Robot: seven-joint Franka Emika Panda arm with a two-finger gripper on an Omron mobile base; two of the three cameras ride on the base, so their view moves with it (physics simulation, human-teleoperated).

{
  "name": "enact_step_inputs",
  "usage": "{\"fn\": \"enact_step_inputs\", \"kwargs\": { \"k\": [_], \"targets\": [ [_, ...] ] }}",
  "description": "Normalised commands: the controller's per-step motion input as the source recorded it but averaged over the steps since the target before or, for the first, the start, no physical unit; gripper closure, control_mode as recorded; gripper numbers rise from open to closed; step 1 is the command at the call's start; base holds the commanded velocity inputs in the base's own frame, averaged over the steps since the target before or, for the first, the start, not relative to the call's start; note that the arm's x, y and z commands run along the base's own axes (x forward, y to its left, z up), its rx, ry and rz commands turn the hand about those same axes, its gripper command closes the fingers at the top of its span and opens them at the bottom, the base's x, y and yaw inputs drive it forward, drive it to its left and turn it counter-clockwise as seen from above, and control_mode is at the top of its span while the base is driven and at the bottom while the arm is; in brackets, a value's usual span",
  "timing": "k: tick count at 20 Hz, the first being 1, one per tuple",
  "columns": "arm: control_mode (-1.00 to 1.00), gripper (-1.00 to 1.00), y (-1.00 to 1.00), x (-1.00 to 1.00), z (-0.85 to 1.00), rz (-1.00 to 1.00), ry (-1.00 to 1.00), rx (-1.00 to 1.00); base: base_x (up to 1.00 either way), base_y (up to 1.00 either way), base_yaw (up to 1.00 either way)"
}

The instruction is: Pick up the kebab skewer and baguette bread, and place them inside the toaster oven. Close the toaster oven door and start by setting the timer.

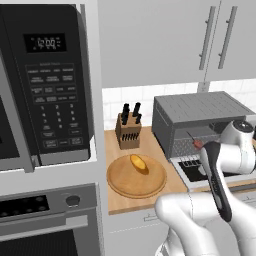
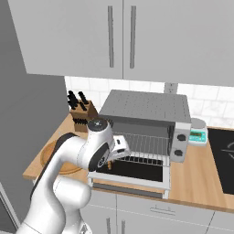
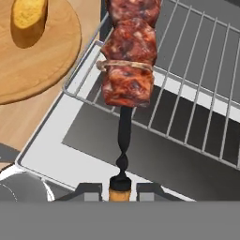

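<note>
Two items are to go in, and you are on the first: your hand (image 3: pixel 120 190) grips the orange-brown handle of the kebab skewer (image 3: pixel 129 61), its lumpy reddish-brown meat chunks reaching out over the near edge of the wire rack (image 3: pixel 197 108). The boxy grey metal toaster oven (image 2: pixel 144 112), ribbed on top, stands with its dark-glass, silver-framed door (image 2: pixel 137 170) dropped flat toward you. Next, judge that you must carry the skewer farther in over the thin parallel rods, lower it, then release. The stubby golden baguette bread (image 1: pixel 138 163) waits on the round wooden board (image 1: pixel 137 177) on the wooden tabletop (image 1: pixel 112 145), left of the oven.
</note>
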Motion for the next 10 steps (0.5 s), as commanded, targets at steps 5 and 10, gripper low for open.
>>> {"fn": "enact_step_inputs", "kwargs": {
  "k": [5, 10],
  "targets": [
    [-1.00, 1.00, -0.23, 0.02, -0.12, 0.01, -0.02, 0.00, 0.00, 0.00, 0.00],
    [-1.00, 1.00, -0.05, 0.00, -0.13, -0.04, 0.00, 0.07, 0.00, 0.00, 0.00]
  ]
}}
